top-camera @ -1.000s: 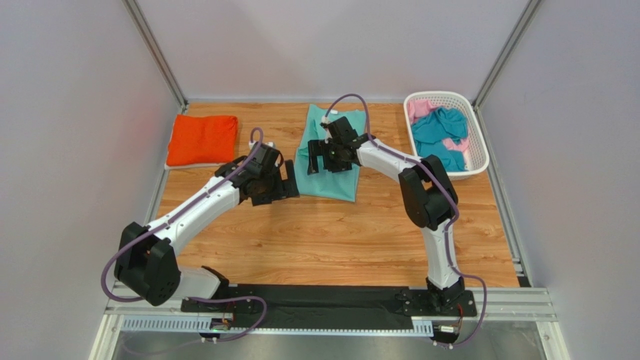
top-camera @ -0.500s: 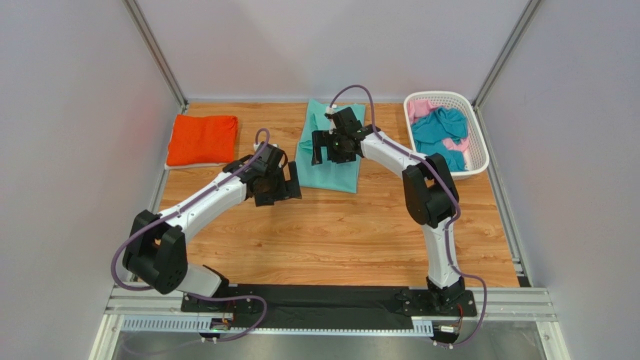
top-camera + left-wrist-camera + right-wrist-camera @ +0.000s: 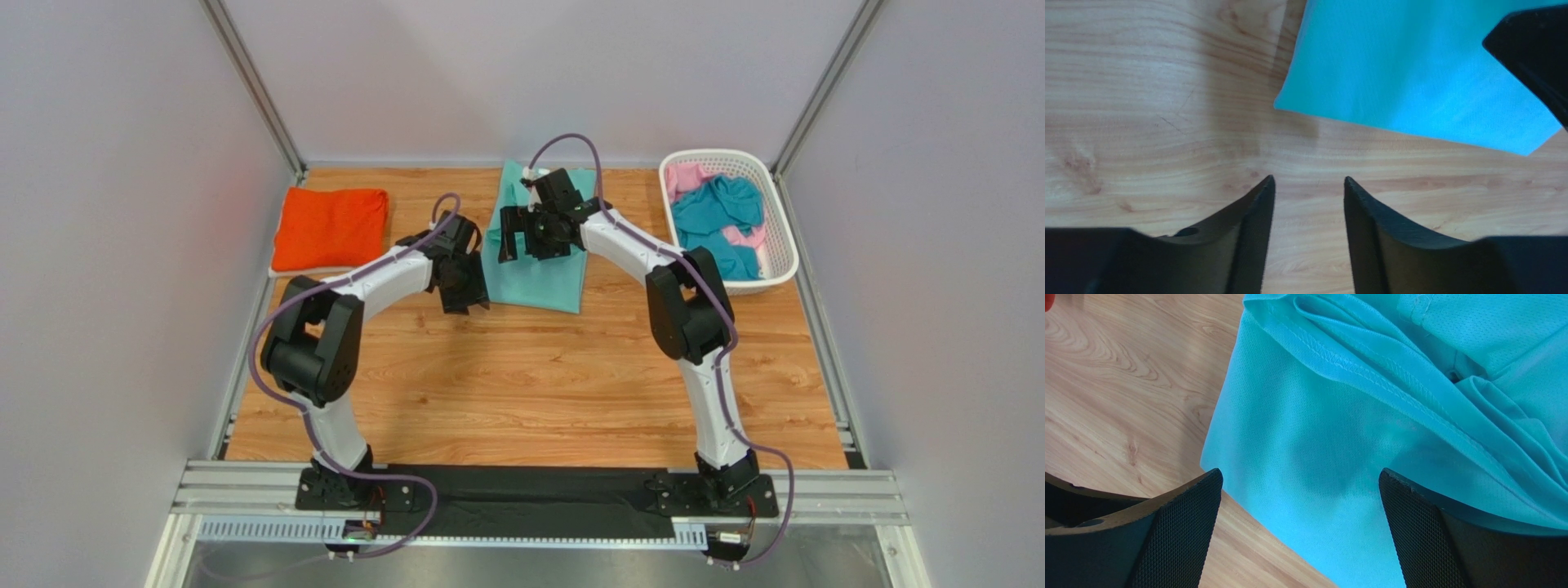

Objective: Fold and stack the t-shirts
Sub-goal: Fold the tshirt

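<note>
The near-left corner of the mint tee (image 3: 1413, 73) lies just ahead of the left gripper (image 3: 1309, 180), half-open and empty over bare table (image 3: 552, 368); the right gripper (image 3: 1300, 478) hangs wide open, empty, above its left edge.

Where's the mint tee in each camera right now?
Top external: mint tee at back centre of the table, left of the basket.
Left wrist: mint tee in the upper right.
Right wrist: mint tee fills most of the picture.
Shared landmark: wood table bordering the mint tee's edge.
</note>
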Available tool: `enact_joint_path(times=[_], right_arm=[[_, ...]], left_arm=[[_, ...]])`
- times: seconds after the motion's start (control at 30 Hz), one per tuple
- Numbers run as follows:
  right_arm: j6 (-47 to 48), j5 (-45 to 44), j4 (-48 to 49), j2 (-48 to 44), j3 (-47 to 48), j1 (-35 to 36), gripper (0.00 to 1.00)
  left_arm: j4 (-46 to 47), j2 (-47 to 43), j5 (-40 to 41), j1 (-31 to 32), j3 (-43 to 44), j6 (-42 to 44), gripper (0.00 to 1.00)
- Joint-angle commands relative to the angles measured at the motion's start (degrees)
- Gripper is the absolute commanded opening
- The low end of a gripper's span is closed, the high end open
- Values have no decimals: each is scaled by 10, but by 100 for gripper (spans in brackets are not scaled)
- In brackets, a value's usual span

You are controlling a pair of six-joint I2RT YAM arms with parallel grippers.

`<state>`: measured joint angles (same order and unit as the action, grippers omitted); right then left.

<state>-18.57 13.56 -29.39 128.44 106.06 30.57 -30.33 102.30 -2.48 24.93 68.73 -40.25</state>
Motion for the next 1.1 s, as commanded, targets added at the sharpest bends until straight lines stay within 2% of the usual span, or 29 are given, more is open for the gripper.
enact_joint_path(times=[0.0, 0.1, 0.23, 0.47, 0.7, 0.93, 1.07], right_arm=[[4, -3, 1, 13, 34, -2, 100], [9, -18, 10, 8, 32, -5, 100], [-5, -17, 26, 19, 42, -17, 100], [-14, -8, 35, 53, 91, -43, 100], [-31, 23, 34, 117, 157, -70, 100], [-27, 8, 30, 136, 134, -75, 100], [-6, 8, -4, 134, 171, -75, 100]], left_arm=[[2, 38, 7, -9, 32, 4, 49], [-4, 73, 24, -13, 47, -2, 47], [-13, 112, 15, -15, 62, -4, 28], [-20, 143, 12, -21, 61, -13, 7], [-21, 152, 13, -27, 67, -11, 6], [-8, 139, -3, -30, 65, -9, 7], [-7, 105, -13, -30, 62, 1, 8]])
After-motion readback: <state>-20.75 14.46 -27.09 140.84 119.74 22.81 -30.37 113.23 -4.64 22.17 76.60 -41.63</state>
